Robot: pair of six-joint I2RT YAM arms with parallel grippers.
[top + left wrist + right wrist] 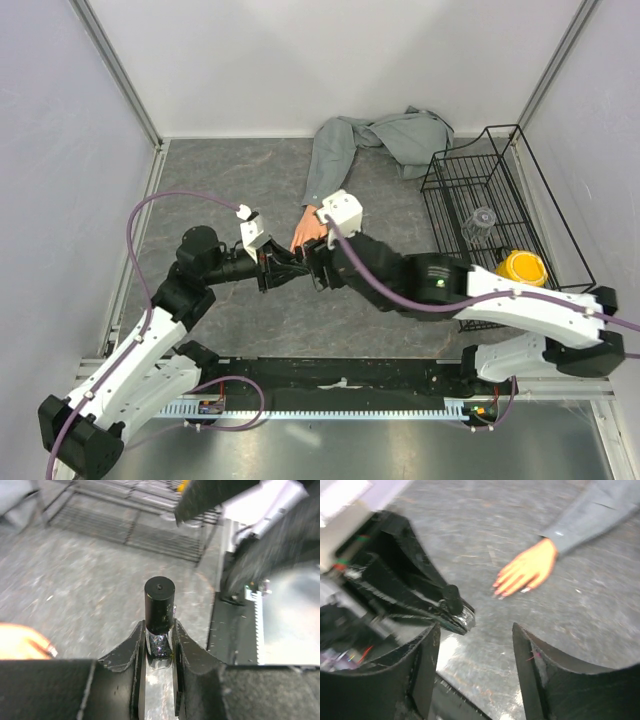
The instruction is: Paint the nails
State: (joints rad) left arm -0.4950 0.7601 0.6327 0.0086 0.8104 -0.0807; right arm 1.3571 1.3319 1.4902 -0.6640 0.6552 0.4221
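Observation:
The peach mannequin hand [303, 230] lies on the grey table with its grey sleeve [328, 165] running back. It shows in the right wrist view [527, 570] with tiny pinkish nails [498, 586] at the fingertips. One fingertip and nail [51, 651] show at the left of the left wrist view. My left gripper [272, 270] [159, 628] is shut on a small clear, silvery bottle [160, 644] with a black cap [160, 602], held just in front of the hand. My right gripper [311, 267] [475, 628] is open and empty, close to the bottle [465, 617] and facing it.
A black wire basket [440, 170] stands at the right with a clear glass item [483, 220] inside. A yellow object [522, 267] lies by its near end. The rest of the grey shirt [405, 135] is bunched at the back. White walls enclose the table.

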